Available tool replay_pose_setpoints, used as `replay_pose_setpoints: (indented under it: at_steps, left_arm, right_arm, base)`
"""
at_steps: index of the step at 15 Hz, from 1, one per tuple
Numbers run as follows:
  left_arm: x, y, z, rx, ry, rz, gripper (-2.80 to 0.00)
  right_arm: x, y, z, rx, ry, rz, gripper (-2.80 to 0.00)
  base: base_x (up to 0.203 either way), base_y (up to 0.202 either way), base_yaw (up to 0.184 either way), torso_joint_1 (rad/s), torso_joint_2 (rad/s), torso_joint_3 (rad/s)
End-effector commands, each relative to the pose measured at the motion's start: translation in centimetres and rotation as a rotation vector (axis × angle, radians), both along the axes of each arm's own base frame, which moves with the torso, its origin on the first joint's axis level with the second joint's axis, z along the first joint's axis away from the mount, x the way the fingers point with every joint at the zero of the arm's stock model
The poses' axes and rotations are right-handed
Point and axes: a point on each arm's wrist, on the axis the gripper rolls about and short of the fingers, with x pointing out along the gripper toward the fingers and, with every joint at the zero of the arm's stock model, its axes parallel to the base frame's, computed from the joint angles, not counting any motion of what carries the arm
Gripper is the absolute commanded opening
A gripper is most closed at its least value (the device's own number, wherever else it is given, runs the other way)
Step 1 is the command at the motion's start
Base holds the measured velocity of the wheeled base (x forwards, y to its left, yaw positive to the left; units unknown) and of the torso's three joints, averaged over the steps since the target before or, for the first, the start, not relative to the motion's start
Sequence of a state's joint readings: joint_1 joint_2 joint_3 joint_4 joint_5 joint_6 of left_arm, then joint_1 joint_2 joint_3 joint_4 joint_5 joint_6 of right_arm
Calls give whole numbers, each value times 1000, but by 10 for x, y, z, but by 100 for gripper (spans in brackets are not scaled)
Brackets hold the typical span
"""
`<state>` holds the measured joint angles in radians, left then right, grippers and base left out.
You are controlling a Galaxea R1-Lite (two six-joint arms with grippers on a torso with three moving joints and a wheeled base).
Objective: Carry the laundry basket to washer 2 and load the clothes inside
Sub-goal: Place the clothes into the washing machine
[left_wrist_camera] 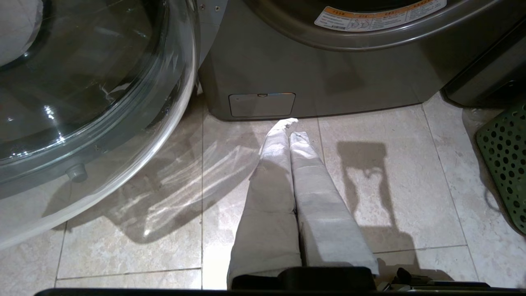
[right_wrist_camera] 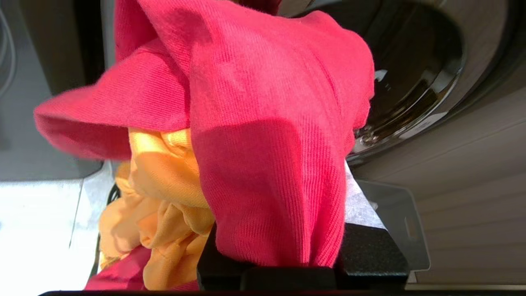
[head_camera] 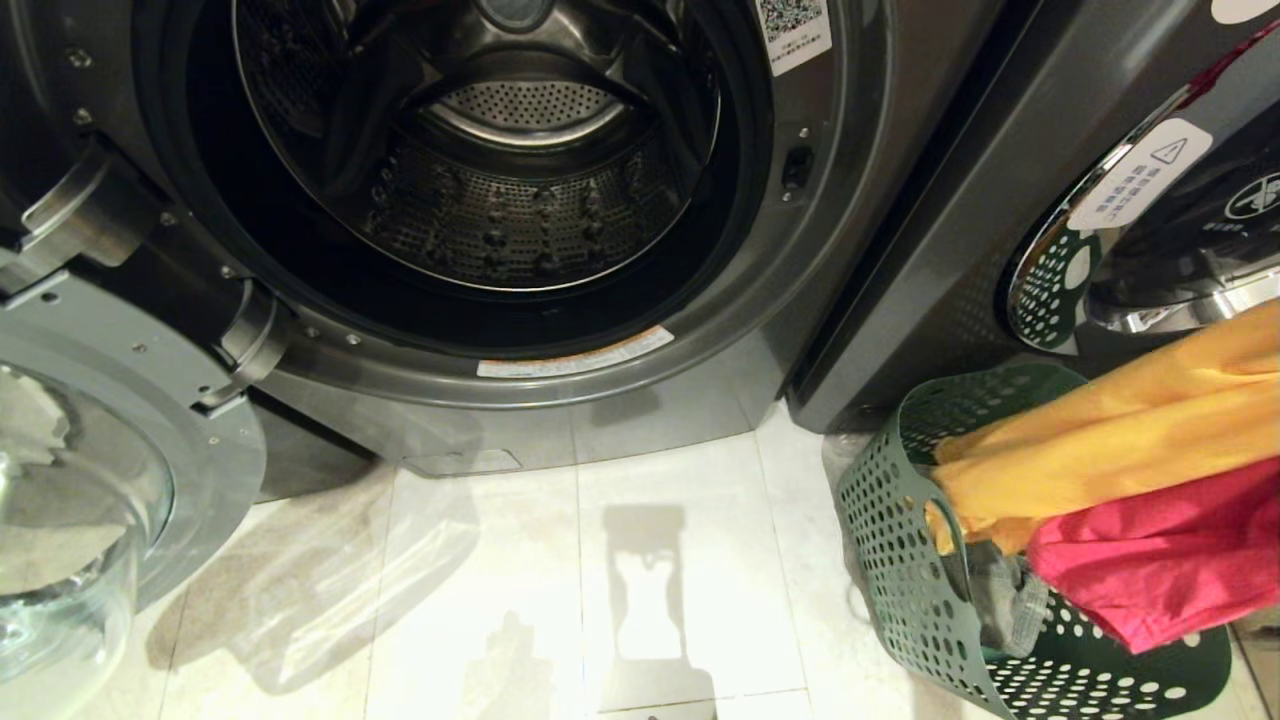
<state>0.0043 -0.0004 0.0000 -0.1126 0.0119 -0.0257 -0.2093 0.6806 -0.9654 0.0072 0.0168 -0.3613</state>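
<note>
**Clothes lifted out of the green basket beside the open washer**

The clothes rise out of the laundry basket, which stands on the pale tiled floor at the robot's right, just beside the lower right corner of washer 2. The pink-red garment and the yellow-orange garment stretch together up and away toward the right edge of the head view, their lower ends trailing over the basket's rim. The grey denim-like garment lies low inside the basket, under the other two.

The right gripper is clamped on the pink-red garment, whose cloth drapes over and hides its fingers; the yellow-orange garment hangs bunched right beside that grip.

Washer 2 has its round door swung open to the left, and its perforated steel drum is in plain sight. A neighbouring machine stands behind the basket, door shut.

The left gripper hangs low over the floor before the washer, its cloth-wrapped fingers pressed together, holding nothing.
</note>
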Motion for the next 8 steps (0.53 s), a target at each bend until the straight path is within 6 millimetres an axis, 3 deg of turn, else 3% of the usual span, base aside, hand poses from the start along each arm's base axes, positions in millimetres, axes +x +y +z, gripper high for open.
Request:
replay_pose_setpoints:
  at_steps: [1, 5, 8]
  left_arm:
    - [3, 0, -11, -1, 39, 1, -280]
    - [3, 0, -11, -1, 39, 1, -280]
    - [3, 0, -11, -1, 39, 1, -280]
  right_arm:
    - [0, 0, 3, 0, -7, -11, -280]
    - [-6, 2, 16, 16, -59, 25, -280]
    - [-11, 7, 20, 17, -41, 258, -280]
  base:
    - [0, 0, 0, 0, 0, 0]
    - [0, 0, 0, 0, 0, 0]
    - [0, 0, 0, 0, 0, 0]
